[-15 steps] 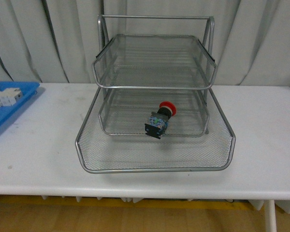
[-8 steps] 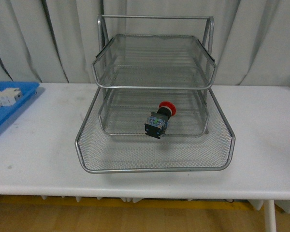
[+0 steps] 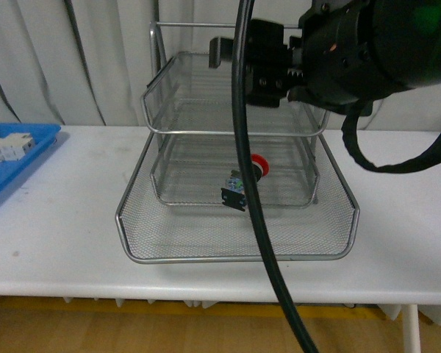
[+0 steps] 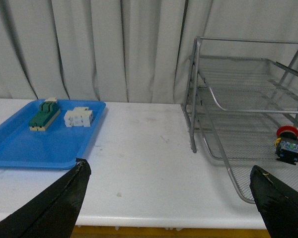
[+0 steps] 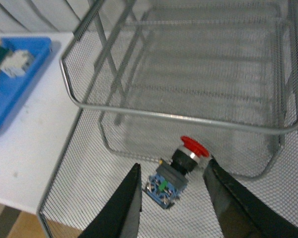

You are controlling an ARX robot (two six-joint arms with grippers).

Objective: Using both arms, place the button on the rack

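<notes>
The button (image 3: 239, 185), red cap on a black-and-blue body, lies on its side in the pulled-out bottom tray of the silver wire rack (image 3: 235, 258). In the right wrist view, my right gripper (image 5: 172, 164) hovers open above the button (image 5: 168, 184), one finger on each side without touching it. My right arm (image 3: 353, 51) fills the upper right of the front view, and its black cable crosses in front of the button. My left gripper (image 4: 169, 167) is open over bare table, left of the rack (image 4: 193, 99); the button (image 4: 288, 146) shows at the far right.
A flat blue tray (image 4: 20, 148) sits at the table's left end with a green-and-cream switch (image 4: 43, 114) and a white component (image 4: 78, 117) in it. White table lies between tray and rack. Curtains hang behind. The rack's upper trays overhang the back of the bottom tray.
My right arm and its cable have come into the front view at the upper right, over the rack. The button and rack have stayed put.
</notes>
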